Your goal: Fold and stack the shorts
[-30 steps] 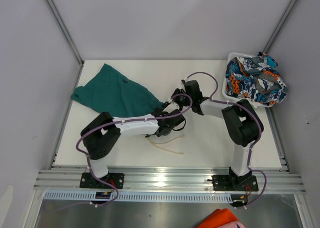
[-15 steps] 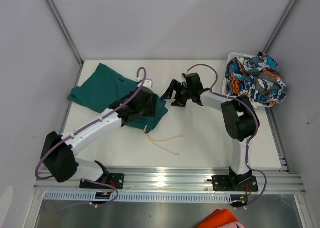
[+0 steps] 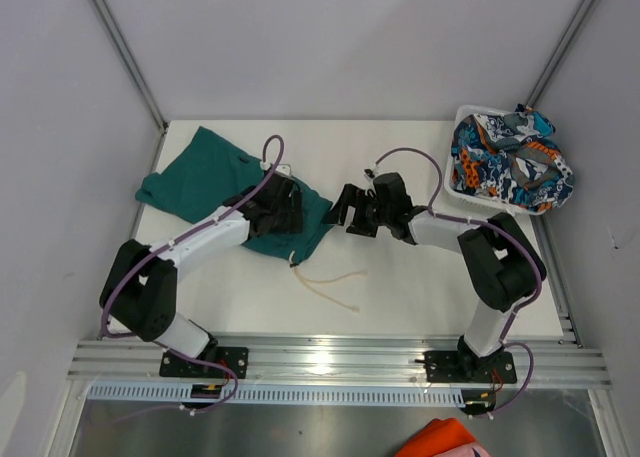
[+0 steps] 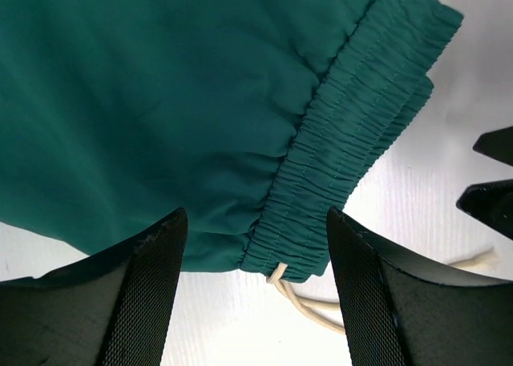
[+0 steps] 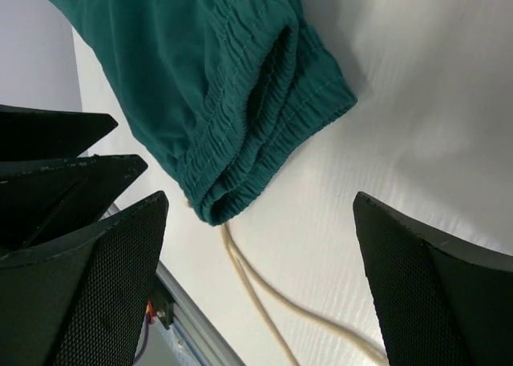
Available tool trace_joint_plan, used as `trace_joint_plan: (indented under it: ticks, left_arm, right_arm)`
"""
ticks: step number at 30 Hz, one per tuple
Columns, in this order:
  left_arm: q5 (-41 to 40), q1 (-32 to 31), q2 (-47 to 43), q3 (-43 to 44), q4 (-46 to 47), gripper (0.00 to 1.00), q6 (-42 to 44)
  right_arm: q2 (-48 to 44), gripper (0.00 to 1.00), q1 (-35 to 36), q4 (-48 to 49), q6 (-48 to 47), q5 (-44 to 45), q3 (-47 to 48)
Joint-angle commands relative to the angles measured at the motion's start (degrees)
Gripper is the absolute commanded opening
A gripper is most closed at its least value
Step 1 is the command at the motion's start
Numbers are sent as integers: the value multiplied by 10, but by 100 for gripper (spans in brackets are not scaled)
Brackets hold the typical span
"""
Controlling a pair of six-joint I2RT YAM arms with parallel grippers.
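Grippers are both standing open over the teal shorts [image 3: 212, 180] right now. The left gripper [image 4: 253, 222] is hanging directly above the gathered waistband, fingers [image 4: 152, 286] spread wide to either side of it, and nothing is caught between them. The fabric is lying flat on the table [image 3: 420, 287] beneath that gripper, and the rest of the shorts are spreading away from it toward the table's far left corner. The pale drawstring [image 4: 300, 298] is poking out of the waistband end just under the left gripper and trailing off across the white surface.

The right gripper [image 5: 256, 202] is facing the same waistband from the other side, jaws gaping as wide as they look able to go and holding nothing. The open end of the waistband is sitting just ahead of its fingers, not between them. In the overhead view the left gripper [image 3: 296, 205] and right gripper [image 3: 338, 209] are pointing at each other, close but apart.

The printed shorts [image 3: 510, 162] are sitting heaped in the white basket [image 3: 452, 182], well behind the right gripper.
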Motion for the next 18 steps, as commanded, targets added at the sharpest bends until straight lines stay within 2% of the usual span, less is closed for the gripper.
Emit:
trace_joint_plan:
  ticks: [1,12,18]
  left_arm:
    - [12,6,16,7,23,72,-11]
    - [37,19,45,-12,35,72,-15]
    - [65,30,73,-43,63,71,-20]
  right_arm:
    - [35,98,0,79,-26,-1,14]
    - [121,98,-3,198,-43,-20,32]
    - [152,92,-2,240,-32,-45,23]
